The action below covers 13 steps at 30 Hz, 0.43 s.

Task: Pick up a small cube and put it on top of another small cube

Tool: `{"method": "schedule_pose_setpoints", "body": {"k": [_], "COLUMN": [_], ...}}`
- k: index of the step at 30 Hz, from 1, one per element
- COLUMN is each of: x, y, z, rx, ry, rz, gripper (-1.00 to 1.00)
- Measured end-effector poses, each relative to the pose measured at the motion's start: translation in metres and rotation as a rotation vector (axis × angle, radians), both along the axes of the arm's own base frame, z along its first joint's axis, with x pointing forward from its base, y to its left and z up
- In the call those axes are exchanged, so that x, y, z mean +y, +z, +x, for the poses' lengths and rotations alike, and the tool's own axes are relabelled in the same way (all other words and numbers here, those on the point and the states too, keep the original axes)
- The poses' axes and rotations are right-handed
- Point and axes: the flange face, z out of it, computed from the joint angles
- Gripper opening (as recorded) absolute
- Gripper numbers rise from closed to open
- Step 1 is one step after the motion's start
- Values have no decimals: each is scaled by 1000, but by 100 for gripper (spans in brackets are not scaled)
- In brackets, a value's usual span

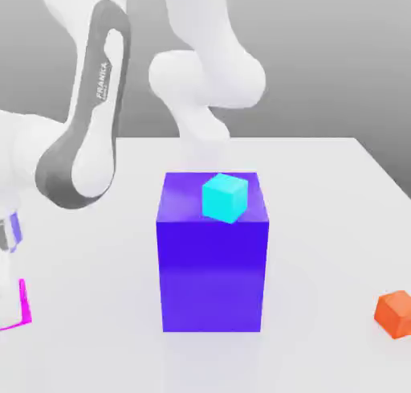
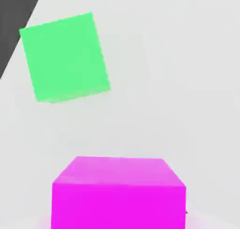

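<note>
The scene is seen in the exterior view from above at a slant, across the white table (image 1: 321, 223), with the blue-violet block (image 1: 212, 263) at mid-distance. In the hand view the table is looked down on from very near. The magenta-pink cube (image 2: 119, 193) (image 1: 20, 311) is shared by both, at the exterior view's left edge.

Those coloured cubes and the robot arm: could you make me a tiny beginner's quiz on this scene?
1. True or false: the cyan cube sits on top of the big blue-violet block.
2. Which cube lies on the table at the exterior view's right? A) green B) orange C) cyan
3. Fill in: in the hand view, the cube closest to the camera is ____.

Key: 1 true. 2 B, the orange cube. 3 magenta-pink, the small cube; a green cube lies beyond it.
</note>
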Motion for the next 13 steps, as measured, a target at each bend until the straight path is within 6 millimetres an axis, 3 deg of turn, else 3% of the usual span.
{"method": "schedule_pose_setpoints", "body": {"k": [6, 9, 10, 13], "x": [-36, -41, -41, -41], "y": [19, -20, -31, -31], "z": [42, 47, 47, 47], "rx": [-1, -1, 0, 0], "ry": [-108, -121, -122, -121], "rz": [1, 1, 1, 1], "gripper": [-100, -100, 100, 100]}}
